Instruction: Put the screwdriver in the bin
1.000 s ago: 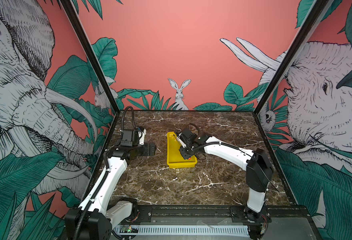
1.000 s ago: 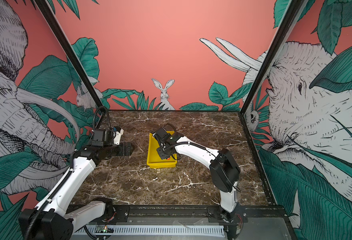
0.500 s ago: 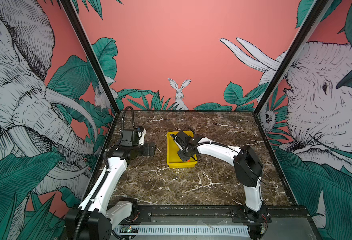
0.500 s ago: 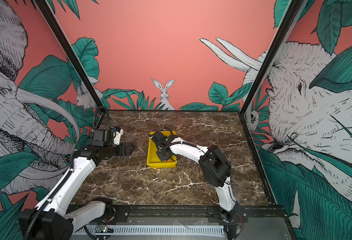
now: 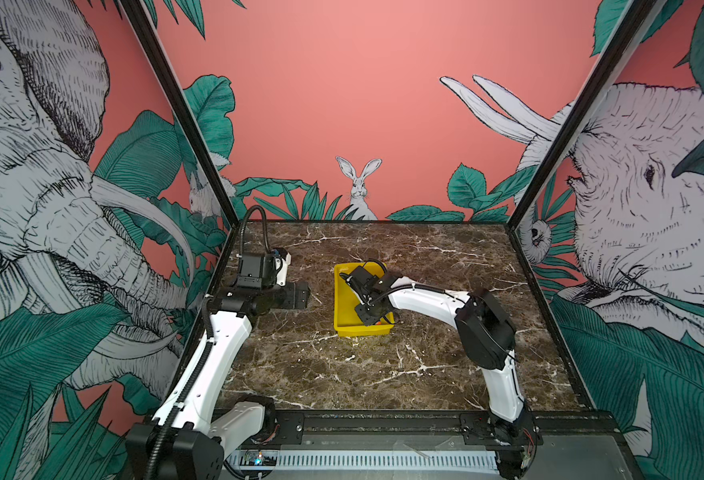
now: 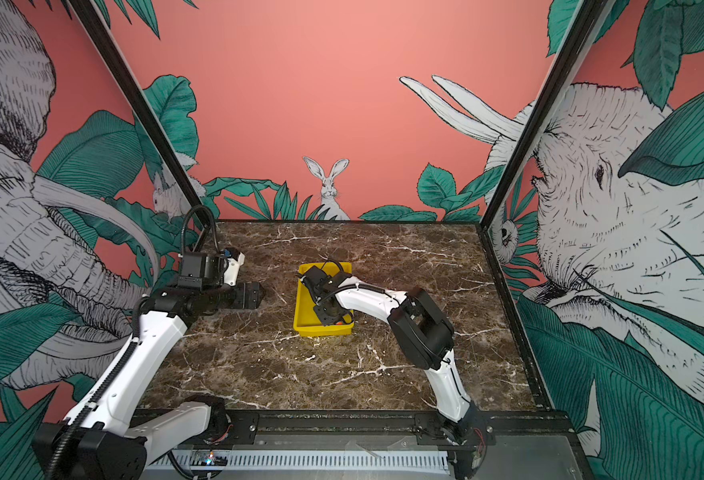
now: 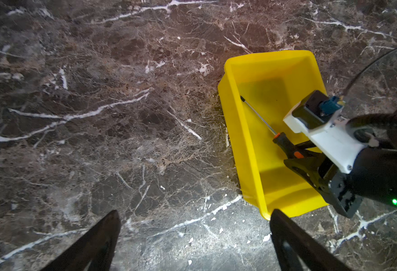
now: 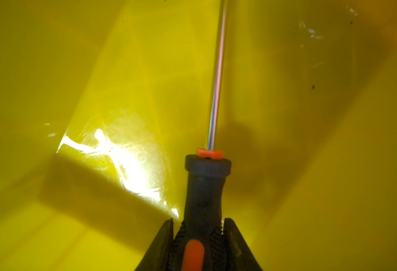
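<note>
Slim orange-and-black screwdriver (image 8: 207, 185) already low inside shallow bright yellow plastic bin (image 7: 237, 131), handle pinched narrow in right hand (image 8: 198, 220); only release and retreat left, I'd say. Left hand (image 7: 195, 211) wide, empty, over dark marble surface (image 7: 99, 93)

This is a robot test cell in a lab, dressed like a stage set. A brown marble-patterned tabletop (image 5: 342, 374) is boxed in on three sides by printed jungle-mural walls (image 5: 342, 104) joined by black frame posts (image 5: 188, 124). A left arm (image 5: 217, 353) and a right arm (image 5: 504, 386) stand on a black rail (image 5: 383, 426) along the tabletop's near edge.
</note>
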Tool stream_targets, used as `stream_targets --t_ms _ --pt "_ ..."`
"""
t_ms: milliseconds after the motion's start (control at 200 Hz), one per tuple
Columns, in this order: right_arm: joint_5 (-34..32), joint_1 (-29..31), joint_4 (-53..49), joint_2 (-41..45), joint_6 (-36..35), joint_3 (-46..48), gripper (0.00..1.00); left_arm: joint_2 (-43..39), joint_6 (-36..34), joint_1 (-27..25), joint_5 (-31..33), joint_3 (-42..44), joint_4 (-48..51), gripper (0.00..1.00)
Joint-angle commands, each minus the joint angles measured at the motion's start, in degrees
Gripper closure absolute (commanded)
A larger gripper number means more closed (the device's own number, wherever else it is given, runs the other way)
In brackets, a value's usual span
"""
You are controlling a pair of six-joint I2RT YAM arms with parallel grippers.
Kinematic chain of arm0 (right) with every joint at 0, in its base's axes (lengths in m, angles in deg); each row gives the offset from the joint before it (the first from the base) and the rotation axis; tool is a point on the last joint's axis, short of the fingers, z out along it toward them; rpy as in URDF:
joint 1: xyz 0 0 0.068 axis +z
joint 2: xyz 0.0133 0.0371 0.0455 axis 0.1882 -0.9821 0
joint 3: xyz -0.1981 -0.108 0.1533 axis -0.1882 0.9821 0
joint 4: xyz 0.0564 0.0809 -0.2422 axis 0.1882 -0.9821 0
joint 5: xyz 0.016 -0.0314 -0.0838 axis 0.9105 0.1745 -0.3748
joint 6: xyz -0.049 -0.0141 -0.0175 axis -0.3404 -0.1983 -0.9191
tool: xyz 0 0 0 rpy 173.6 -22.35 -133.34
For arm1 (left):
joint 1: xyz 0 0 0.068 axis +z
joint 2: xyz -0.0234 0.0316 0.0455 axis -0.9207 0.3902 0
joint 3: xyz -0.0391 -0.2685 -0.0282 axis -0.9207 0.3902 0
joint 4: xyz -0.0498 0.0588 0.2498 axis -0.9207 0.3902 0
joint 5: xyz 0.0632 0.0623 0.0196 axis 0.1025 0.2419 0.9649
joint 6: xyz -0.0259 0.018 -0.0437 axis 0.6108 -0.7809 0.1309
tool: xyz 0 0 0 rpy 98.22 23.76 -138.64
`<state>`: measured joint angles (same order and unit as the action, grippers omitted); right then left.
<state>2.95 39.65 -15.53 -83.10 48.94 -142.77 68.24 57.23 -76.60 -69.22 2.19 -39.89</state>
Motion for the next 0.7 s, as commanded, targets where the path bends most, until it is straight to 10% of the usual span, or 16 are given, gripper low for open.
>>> stream_targets --t_ms 0,691 --pt "-1.33 -0.31 0.39 -0.94 0.05 -1.57 0.63 -1.29 -3.66 0.07 1.72 -3.43 6.68 0.0" --pt "-3.12 -0.31 1.3 20.41 -1.12 3.79 0.08 -2.82 -4.0 0.07 4.64 -12.2 16.66 0.0"
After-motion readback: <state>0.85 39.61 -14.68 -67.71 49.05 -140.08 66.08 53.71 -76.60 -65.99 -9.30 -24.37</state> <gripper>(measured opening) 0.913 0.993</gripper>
